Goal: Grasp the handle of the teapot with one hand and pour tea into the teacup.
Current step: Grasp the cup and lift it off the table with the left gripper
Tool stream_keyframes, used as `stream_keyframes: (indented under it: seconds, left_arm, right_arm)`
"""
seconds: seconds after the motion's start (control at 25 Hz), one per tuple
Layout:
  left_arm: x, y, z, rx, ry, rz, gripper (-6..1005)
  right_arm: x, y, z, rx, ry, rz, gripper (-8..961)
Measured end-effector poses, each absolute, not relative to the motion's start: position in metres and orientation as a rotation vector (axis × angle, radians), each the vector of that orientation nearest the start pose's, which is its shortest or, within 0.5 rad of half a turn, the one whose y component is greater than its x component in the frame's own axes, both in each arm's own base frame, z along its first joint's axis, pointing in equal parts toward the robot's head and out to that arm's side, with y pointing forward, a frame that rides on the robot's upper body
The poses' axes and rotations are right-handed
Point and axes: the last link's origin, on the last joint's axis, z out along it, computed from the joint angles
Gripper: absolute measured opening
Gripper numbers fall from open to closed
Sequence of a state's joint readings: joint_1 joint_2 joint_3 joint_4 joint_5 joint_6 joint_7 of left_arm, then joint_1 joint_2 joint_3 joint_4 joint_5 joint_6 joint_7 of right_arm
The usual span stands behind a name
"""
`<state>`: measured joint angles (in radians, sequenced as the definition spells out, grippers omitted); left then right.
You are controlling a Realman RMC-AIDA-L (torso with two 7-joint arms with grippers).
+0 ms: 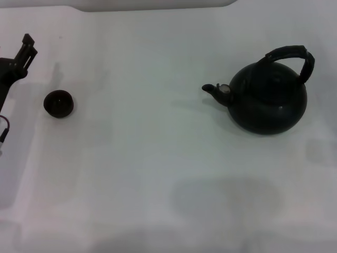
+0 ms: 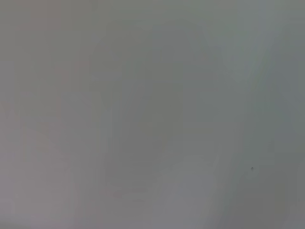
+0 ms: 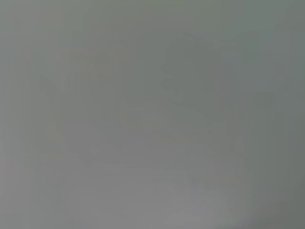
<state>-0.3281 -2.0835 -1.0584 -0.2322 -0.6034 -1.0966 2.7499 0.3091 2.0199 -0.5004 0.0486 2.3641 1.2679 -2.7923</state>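
In the head view the round black teapot (image 1: 268, 100) stands upright on the white table at the right, its spout (image 1: 215, 90) pointing left toward the middle. Its ribbed black handle (image 1: 290, 55) arches over the top. The tiny dark teacup (image 1: 58, 103) sits far to the left, well apart from the pot. My left gripper (image 1: 25, 51) hovers at the left edge, just behind and left of the teacup, touching nothing. The right gripper is out of view. Both wrist views show only plain grey surface.
The white table (image 1: 147, 158) stretches between cup and pot. A pale raised edge (image 1: 158, 4) runs along the back.
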Motion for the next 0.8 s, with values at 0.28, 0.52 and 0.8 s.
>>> stream_keyframes:
  seconds: [0.28, 0.52, 0.8]
  left_arm:
    - [-0.349, 0.304, -0.021, -1.533, -0.821, -0.819, 890]
    - [-0.349, 0.297, -0.027, -1.584, -0.810, -0.805, 890]
    - [-0.349, 0.282, -0.040, -1.700, -0.782, -0.762, 891]
  right_arm:
    - [0.402, 0.283, 0.039, -1.470, 0.711, 0.657, 876]
    - [0.398, 0.290, 0.041, -1.502, 0.685, 0.655, 876]
    - [0.398, 0.290, 0.041, -1.503, 0.684, 0.654, 876]
